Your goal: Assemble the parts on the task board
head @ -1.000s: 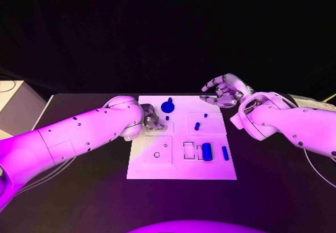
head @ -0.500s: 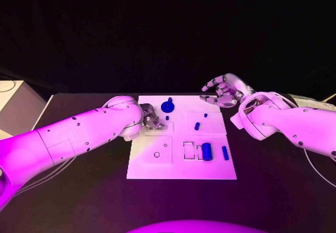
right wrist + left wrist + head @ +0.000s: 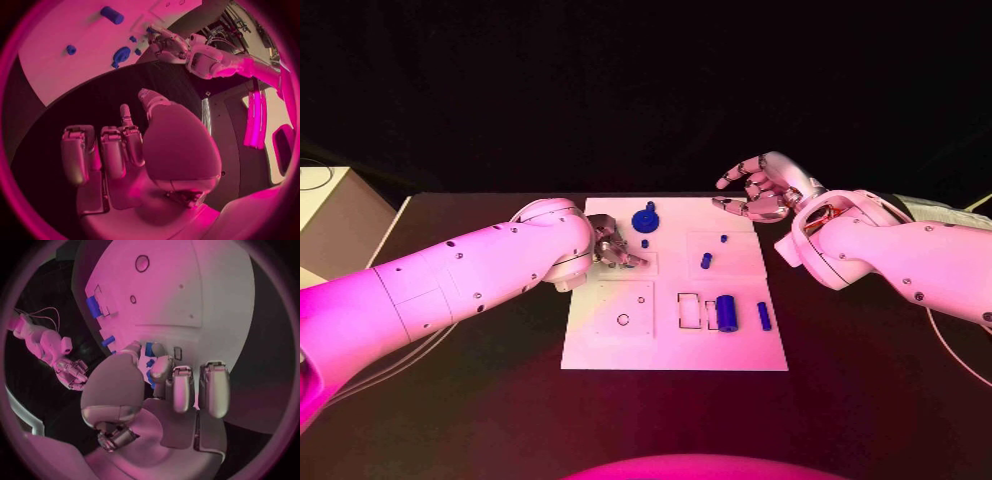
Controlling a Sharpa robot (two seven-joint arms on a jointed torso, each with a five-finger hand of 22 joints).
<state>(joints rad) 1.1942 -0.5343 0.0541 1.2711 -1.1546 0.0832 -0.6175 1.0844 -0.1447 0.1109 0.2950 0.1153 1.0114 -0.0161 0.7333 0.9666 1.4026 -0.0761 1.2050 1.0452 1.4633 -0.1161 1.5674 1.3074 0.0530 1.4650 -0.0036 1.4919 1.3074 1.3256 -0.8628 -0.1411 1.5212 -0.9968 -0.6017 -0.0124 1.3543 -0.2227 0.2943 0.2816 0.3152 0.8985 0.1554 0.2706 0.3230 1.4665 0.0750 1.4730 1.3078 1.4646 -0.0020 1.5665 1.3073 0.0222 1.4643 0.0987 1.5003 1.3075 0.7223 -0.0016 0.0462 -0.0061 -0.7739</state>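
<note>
Left hand [image 3: 616, 250] low over task board [image 3: 625, 345] left edge, fingers curled near small blue part [image 3: 645, 243] — whether pinching, cannot tell. Right hand [image 3: 762, 190] hovers beyond board's far right corner over counter [image 3: 473, 400], fingers apart, empty — likely waiting. Blue cylinder [image 3: 727, 313] lies near slots.

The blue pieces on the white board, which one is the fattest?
The thick blue cylinder lying near the front of the task board, left of the thin blue bar. It is wider than every small peg.
</note>
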